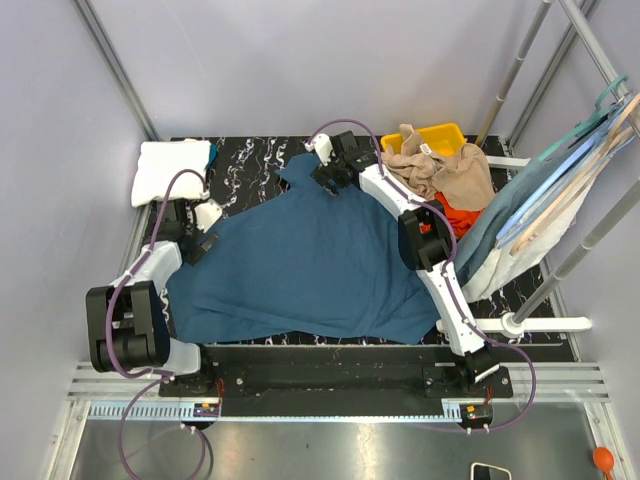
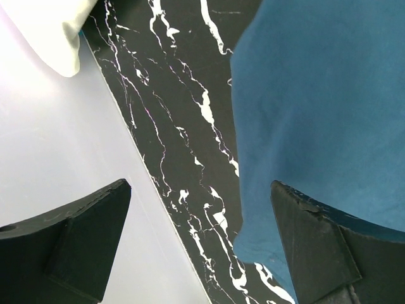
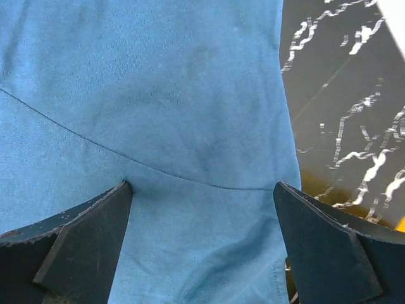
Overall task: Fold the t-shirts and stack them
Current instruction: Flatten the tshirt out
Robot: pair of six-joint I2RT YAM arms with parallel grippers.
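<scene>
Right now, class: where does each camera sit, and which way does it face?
Top: above, behind the bases, facing down on the table; left arm and right arm show.
Left wrist: on its arm, facing down at the blue shirt's edge; open jaws show.
Right wrist: facing down over the blue shirt's seam; open jaws show.
Shared: all see the blue shirt.

You get only a sliver of the red-orange t-shirt: the tan t-shirt lies over it and the right arm crosses in front. That tan heap also buries most of the yellow bin, and the arm hides the right edge of the dark teal t-shirt. Your left wrist view crops the white t-shirt at its top-left corner, while a small orange object and a dark flat thing at the top view's bottom edge are too cut off to name.
</scene>
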